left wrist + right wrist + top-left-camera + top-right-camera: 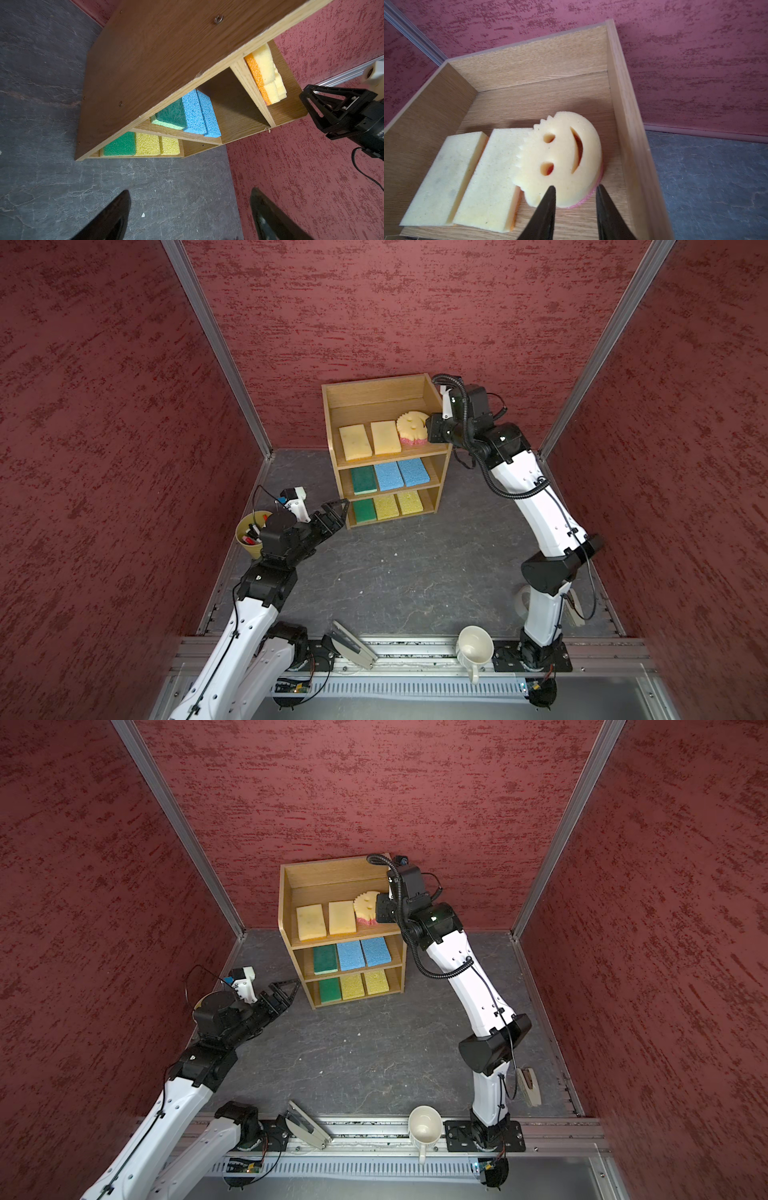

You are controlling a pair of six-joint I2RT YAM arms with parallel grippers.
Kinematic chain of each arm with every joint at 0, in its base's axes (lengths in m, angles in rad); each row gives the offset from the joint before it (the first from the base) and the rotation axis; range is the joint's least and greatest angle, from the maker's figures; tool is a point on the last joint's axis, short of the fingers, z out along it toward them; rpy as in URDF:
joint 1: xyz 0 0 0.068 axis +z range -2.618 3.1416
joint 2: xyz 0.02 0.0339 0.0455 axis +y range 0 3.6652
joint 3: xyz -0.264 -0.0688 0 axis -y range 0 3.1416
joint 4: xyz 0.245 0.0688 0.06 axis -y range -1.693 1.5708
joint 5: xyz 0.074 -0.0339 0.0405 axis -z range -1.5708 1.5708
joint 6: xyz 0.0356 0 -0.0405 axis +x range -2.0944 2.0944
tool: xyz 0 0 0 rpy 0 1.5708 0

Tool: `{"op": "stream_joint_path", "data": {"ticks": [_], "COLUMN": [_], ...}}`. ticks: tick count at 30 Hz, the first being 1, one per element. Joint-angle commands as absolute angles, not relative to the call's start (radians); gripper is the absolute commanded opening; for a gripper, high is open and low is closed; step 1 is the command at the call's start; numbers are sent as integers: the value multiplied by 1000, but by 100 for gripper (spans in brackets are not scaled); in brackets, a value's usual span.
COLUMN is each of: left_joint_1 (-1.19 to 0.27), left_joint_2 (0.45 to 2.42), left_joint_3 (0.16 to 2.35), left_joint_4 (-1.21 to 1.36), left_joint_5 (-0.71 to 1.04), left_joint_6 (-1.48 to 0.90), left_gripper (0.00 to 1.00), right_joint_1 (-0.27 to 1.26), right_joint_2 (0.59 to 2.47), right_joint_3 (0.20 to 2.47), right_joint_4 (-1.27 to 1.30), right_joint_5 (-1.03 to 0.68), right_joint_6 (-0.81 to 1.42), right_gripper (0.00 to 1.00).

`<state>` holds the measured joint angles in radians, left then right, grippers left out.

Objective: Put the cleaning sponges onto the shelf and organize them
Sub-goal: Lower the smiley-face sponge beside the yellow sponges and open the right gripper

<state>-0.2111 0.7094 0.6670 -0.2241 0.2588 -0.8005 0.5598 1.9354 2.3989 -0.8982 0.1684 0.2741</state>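
on the top tier (550,99), smiley sponge (562,153) lies ahead of right tool (576,187) tips; not gripped.

lab test cell: red panel walls (104,448), alu rail (415,659) w/ bolted arms (536,506).

Both arms wore white moulded shells on the long links, with black joint housings between: left arm (245,626), right arm (536,506). Small dark screw holes dotted the white shells. A black corrugated hose (486,477) ran along the right arm's far links, and thin black cables followed both arms. The white camera housing (296,502) at the left wrist carried a blue patch. The fingers (336,510) were black skeletal triangular trusses. The base plates (507,657) were black.
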Motion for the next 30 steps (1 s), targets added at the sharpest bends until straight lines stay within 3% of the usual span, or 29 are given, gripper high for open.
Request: {"op": "stream_joint_path", "data": {"ticks": [1, 12, 22, 30], "left_joint_1": [-202, -201, -199, -199], "left_joint_2": [696, 660, 680, 675], "left_joint_3": [670, 669, 672, 673], "left_joint_4": [-221, -263, -256, -260], "left_joint_5": [265, 236, 240, 242], "left_joint_6": [-805, -787, -793, -801], "left_gripper": [89, 89, 89, 89], "right_joint_1": [580, 590, 590, 591], "right_joint_2": [1979, 2073, 2096, 2075], "right_joint_3": [2461, 2472, 2507, 2507], "right_joint_4": [-827, -742, -855, -902], "right_joint_5": [222, 233, 338, 296], "right_joint_6": [197, 110, 137, 165], "right_gripper": [33, 34, 34, 33]}}
